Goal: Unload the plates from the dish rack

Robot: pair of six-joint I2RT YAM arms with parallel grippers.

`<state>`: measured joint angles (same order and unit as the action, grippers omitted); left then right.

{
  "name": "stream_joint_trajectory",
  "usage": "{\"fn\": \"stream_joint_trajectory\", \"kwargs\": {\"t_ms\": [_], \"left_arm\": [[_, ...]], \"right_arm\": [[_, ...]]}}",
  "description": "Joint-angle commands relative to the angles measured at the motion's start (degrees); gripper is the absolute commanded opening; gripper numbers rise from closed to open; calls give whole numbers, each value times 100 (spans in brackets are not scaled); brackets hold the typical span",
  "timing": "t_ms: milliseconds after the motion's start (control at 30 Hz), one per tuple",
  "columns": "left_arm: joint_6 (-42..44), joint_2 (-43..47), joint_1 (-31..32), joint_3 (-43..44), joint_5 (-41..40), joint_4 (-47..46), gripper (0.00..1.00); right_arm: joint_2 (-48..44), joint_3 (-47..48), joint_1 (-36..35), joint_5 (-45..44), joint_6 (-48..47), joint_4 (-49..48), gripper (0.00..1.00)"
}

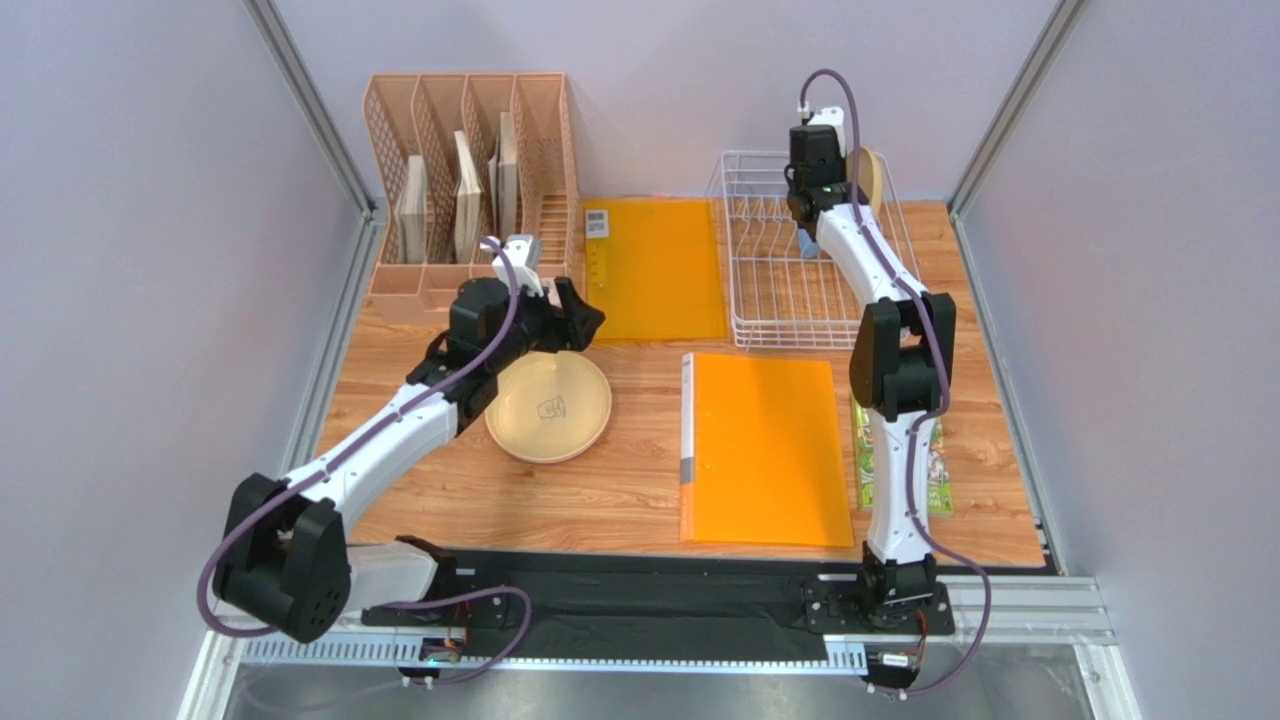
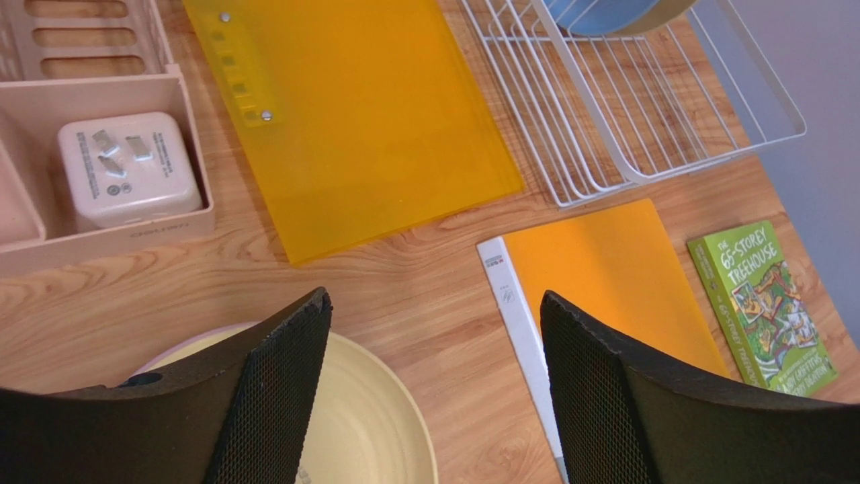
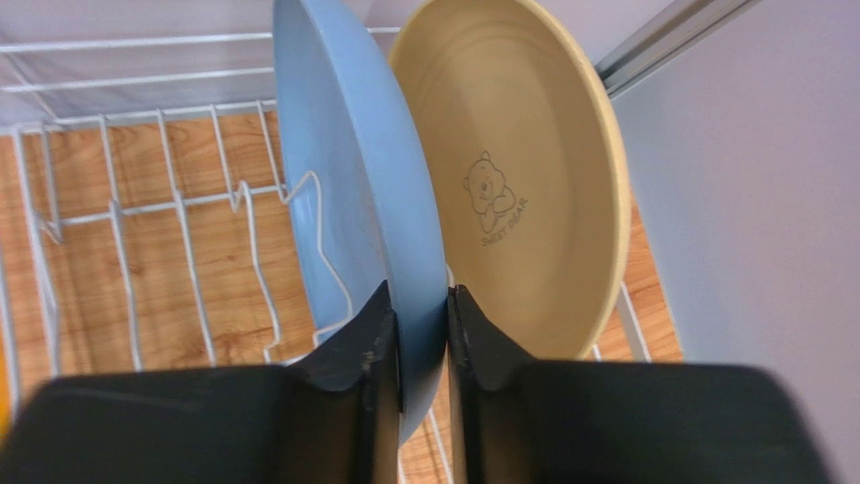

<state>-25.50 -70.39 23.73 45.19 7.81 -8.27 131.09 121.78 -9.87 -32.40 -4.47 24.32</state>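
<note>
Our right gripper [image 3: 419, 321] is squeezing the edge of the blue plate [image 3: 343, 151], fingers nearly shut on it. That plate is standing up in the dish rack [image 1: 796, 308], at the upper right of the top view, just beside a tan plate [image 3: 525, 182]. Our left gripper [image 2: 434, 303] is hanging wide open, holding nothing, over a cream plate [image 1: 549, 405] lying flat on the table [image 1: 601, 510] at middle left.

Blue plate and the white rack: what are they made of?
The blue plate looks like matte plastic, or maybe bamboo fibre. It is smooth and dull with a thin rim and no glassy shine, so I can't be sure. The dish rack looks like thin metal wire with a glossy white coating.
</note>
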Motion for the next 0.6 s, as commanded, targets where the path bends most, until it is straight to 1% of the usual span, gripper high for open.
{"fn": "stream_joint_trajectory", "kwargs": {"t_ms": [0, 33, 100, 133, 200, 233, 300, 333, 433, 500, 567], "left_arm": [[168, -457, 18, 367, 448, -456, 81], [150, -658, 18, 455, 484, -526, 81], [159, -888, 18, 587, 615, -719, 81], [150, -1150, 18, 727, 660, -798, 81], [141, -1441, 18, 947, 817, -1044, 81], [141, -1756, 18, 1226, 879, -1053, 81], [124, -2074, 18, 1518, 993, -1097, 81], [106, -2371, 18, 1798, 1029, -1124, 81], [89, -2881, 18, 2404, 1283, -992, 81], [62, -3094, 27, 2634, 1398, -974, 81], [1, -3366, 18, 2916, 1459, -966, 81]], "right_arm": [[13, 180, -15, 15, -107, 12, 4], [5, 171, -15, -72, -115, 3, 0], [-48, 49, -50, -187, -133, -75, 0], [-179, -22, -68, -292, -142, -163, 0], [-364, -250, -164, -749, -273, -470, 0], [-556, -373, -208, -1202, -300, -524, 0], [-776, -531, -348, -1496, -536, -812, 0], [-995, -689, -384, -1636, -572, -910, 0], [-1443, -962, -472, -1865, -704, -1349, 0], [-1647, -1164, -551, -2103, -783, -1499, 0], [-1998, -1392, -604, -2051, -854, -1579, 0]]}}
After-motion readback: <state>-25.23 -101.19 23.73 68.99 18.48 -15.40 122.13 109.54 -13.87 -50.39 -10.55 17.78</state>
